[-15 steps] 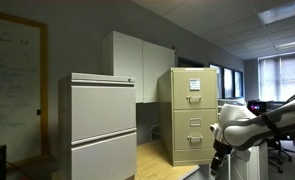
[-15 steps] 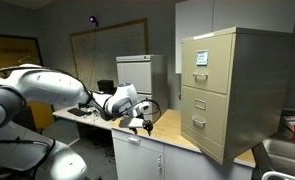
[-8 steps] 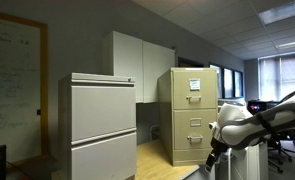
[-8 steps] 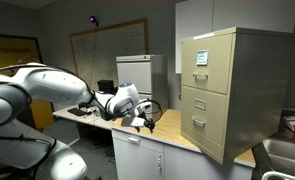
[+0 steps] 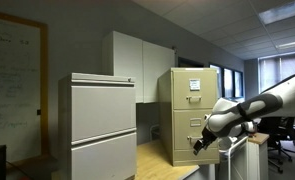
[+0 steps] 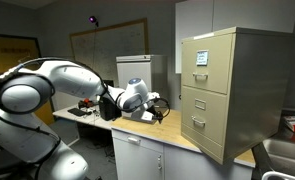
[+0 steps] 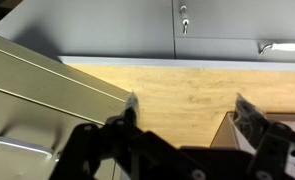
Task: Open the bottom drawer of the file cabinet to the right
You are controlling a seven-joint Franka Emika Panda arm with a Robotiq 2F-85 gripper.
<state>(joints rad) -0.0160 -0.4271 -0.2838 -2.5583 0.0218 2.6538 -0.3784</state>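
My tool [image 7: 187, 105], jaws spread wide and holding nothing, hung above the wooden surface [image 7: 177, 75] near the file cabinet [image 6: 227, 90], whose bottom drawer [image 6: 199, 125] stood shut.

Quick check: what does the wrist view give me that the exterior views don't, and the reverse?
Wrist only: the gripper has its fingers spread with nothing between them, and a silver handle shows close at lower left. Exterior only: the whole file cabinet with the bottom drawer shut, plus the wider light-grey cabinet. Shared: the file cabinet, the wooden countertop and the gripper.
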